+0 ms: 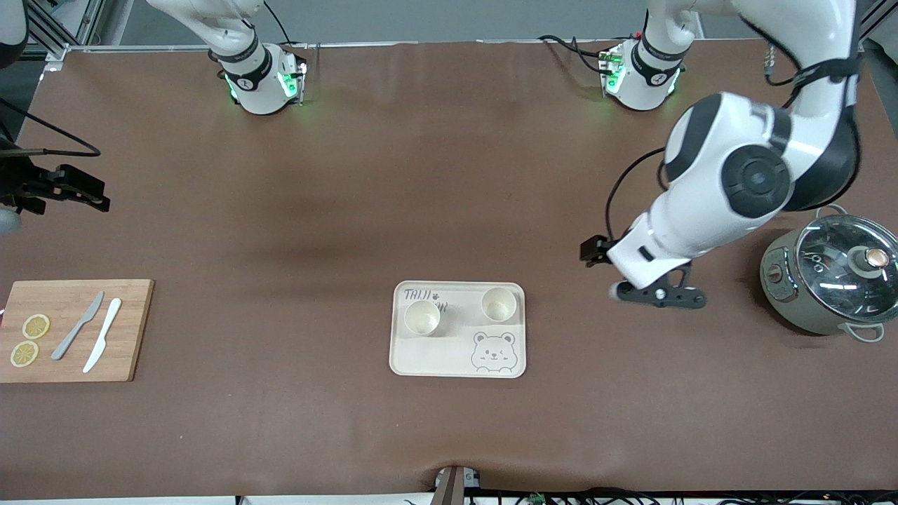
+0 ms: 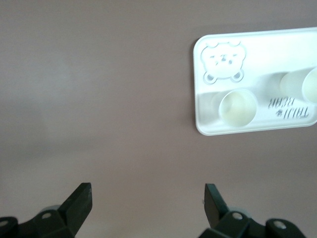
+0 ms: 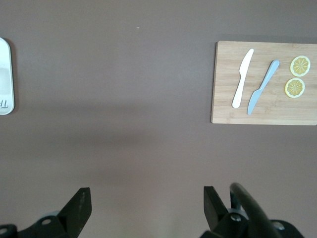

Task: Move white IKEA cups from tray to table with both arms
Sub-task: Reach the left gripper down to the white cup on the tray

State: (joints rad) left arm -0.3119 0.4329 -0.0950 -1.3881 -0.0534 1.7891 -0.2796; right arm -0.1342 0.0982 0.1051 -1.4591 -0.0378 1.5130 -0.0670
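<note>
Two white IKEA cups stand upright and empty on the cream bear-printed tray (image 1: 435, 359). One cup (image 1: 421, 318) is toward the right arm's end, the other (image 1: 499, 304) toward the left arm's end. My left gripper (image 1: 663, 294) is open and empty over bare table between the tray and the pot. Its wrist view shows its own gripper (image 2: 147, 198), the tray (image 2: 257, 49) and both cups (image 2: 237, 106) (image 2: 302, 85). My right gripper (image 1: 77, 188) is open and empty at the right arm's end of the table. The right wrist view shows its own gripper (image 3: 147, 201) and only the tray's edge (image 3: 5, 79).
A wooden cutting board (image 1: 133, 330) with a grey knife (image 1: 78, 326), a white knife (image 1: 103, 344) and two lemon slices (image 1: 29, 340) lies at the right arm's end. A grey-green pot with a glass lid (image 1: 835, 280) stands at the left arm's end. The board also shows in the right wrist view (image 3: 228, 114).
</note>
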